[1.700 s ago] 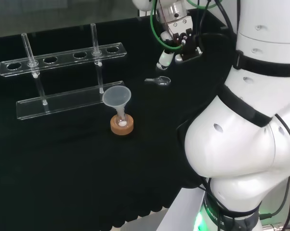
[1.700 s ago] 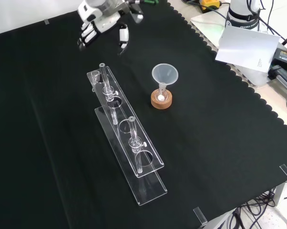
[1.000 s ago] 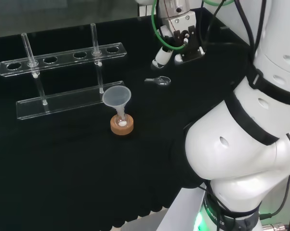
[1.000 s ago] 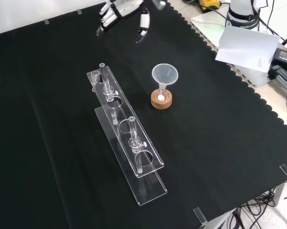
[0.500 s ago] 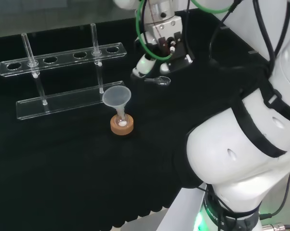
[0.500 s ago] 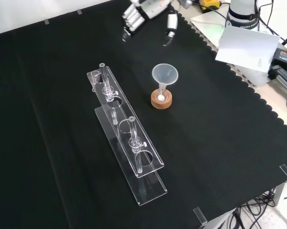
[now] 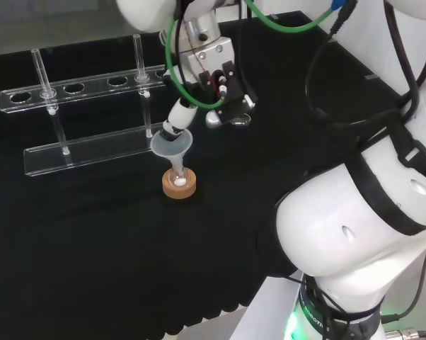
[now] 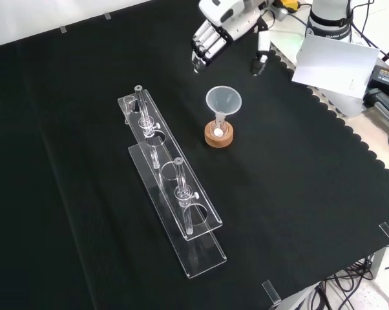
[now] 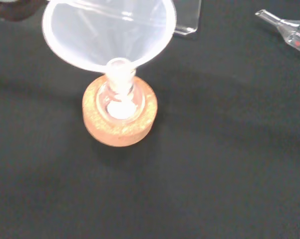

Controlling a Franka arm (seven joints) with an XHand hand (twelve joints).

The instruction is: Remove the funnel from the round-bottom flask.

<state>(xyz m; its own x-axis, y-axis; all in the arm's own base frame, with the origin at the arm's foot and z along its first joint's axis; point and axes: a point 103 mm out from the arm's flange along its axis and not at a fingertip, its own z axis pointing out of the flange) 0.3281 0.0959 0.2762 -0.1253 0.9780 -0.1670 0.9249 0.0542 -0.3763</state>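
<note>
From my console the hand hangs open over the cloth, fingers straight and spread from the thumb, holding nothing. In the head view one fingertip sits right at the funnel's rim, and I cannot tell whether it touches; the front view puts the funnel just below the gap between fingers and thumb. The funnel is a translucent white cone, its narrow stem dropped into the neck of a small clear flask with something white at the bottom, and the flask sits in a rough tan cork ring. Past the palm, the wrist view also catches a small clear glass piece lying on the cloth. Farther out from the hand stands a long clear plastic rack with thin glass tubes upright in it.
</note>
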